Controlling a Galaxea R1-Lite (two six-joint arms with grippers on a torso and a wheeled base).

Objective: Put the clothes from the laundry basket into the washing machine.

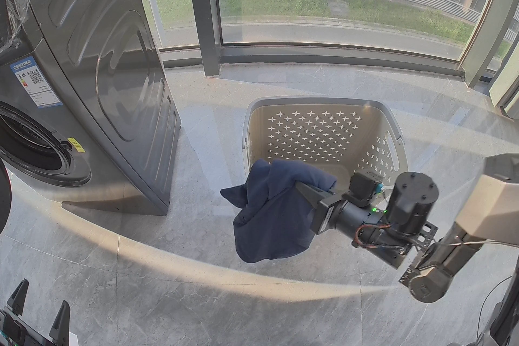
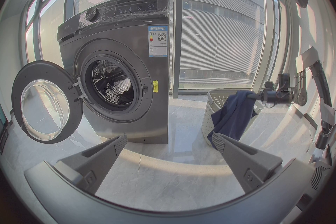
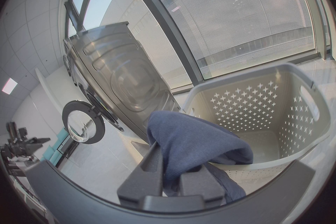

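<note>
Pinches soft, draping navy cloth [image 1: 270, 217] in right gripper [image 1: 303, 190] over rim of star-punched plastic basket [image 1: 324, 101], with left gripper [image 2: 168, 139] spread wide toward smooth grey washer [image 2: 157, 102], round door [image 2: 45, 102] open.

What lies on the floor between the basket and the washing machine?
Bare floor, in the head view. The cloth hangs from the right gripper beside the basket.

Navy garment [image 1: 273, 217]: soft matt cloth. Laundry basket [image 1: 313, 132]: matt perforated plastic. Washing machine [image 1: 108, 66]: smooth grey metal. Floor [image 1: 216, 277]: glossy tile.
</note>
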